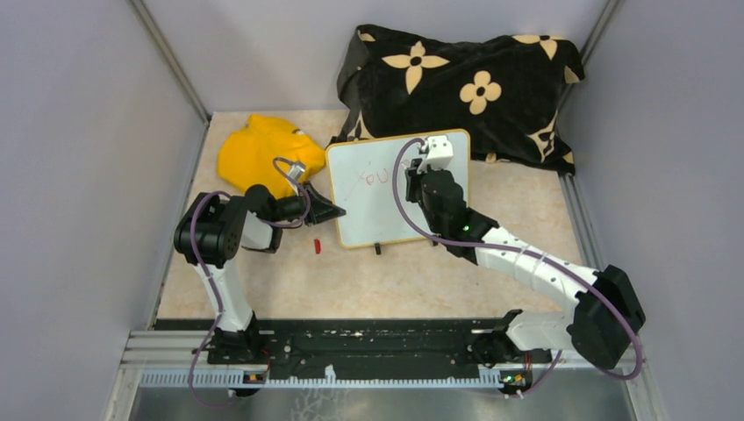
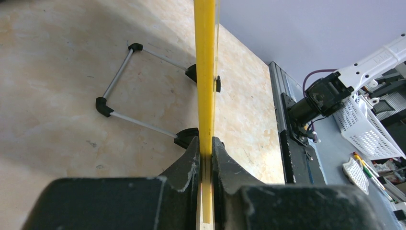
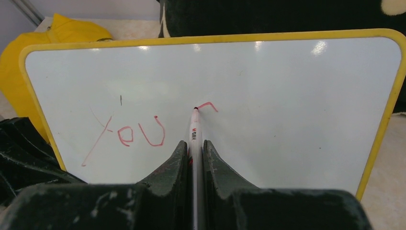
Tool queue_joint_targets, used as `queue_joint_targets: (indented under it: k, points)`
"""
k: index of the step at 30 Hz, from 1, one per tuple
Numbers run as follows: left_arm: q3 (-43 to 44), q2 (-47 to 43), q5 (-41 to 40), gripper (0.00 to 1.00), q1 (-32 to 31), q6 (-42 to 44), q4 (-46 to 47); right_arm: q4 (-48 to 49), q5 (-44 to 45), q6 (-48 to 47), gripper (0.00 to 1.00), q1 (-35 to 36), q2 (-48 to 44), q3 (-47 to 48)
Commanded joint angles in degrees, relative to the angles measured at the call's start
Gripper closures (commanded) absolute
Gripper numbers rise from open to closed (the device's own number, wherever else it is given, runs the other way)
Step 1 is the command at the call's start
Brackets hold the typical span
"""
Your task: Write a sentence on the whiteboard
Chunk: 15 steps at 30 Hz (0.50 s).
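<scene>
Right now I have the whiteboard (image 1: pixel 377 206) near the middle of the table (image 1: pixel 491 263), its far edge just in front of a black fabric with tan flowers (image 1: pixel 465 88) and its left corner beside the yellow cloth (image 1: pixel 259 153). The left gripper (image 2: pixel 206 146) is pinched tight on the board's yellow rim at its left edge; from the left wrist I look straight along that rim, with both jaws pressed against it. On the back of the board that view shows a wire stand (image 2: pixel 117 79) running out from the black clip feet onto the table. The right gripper (image 3: pixel 194 148) is over the board's face, its jaws narrow and clamped on a white marker (image 3: pixel 195 129) that points away from the wrist camera. The marker tip touches the white surface at the left end of a short hooked red stroke. Of the sentence (image 3: pixel 139 136) I can read "You" in thin red letters, left of the marker. A small red object (image 1: pixel 318 246) lies on the table just off the board's near-left corner.
</scene>
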Motion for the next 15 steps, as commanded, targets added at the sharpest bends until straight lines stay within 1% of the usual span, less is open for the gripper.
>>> queue_joint_targets:
  k: [1,8,15]
  points:
    - [0.2,-0.9,1.3,1.0,-0.8,1.3,-0.2,-1.6,-2.9,1.4,1.0,-0.5,-0.2,0.5]
    - [0.2,-0.9,1.3,1.0,-0.8,1.2,-0.2,-3.9,-3.2,2.0,1.0,-0.4,-2.1,-2.4]
    - [0.3,-1.0,1.3,1.0,-0.8,1.2,-0.2,-5.1,-1.3,2.1,1.0,-0.5,-4.3,-4.6]
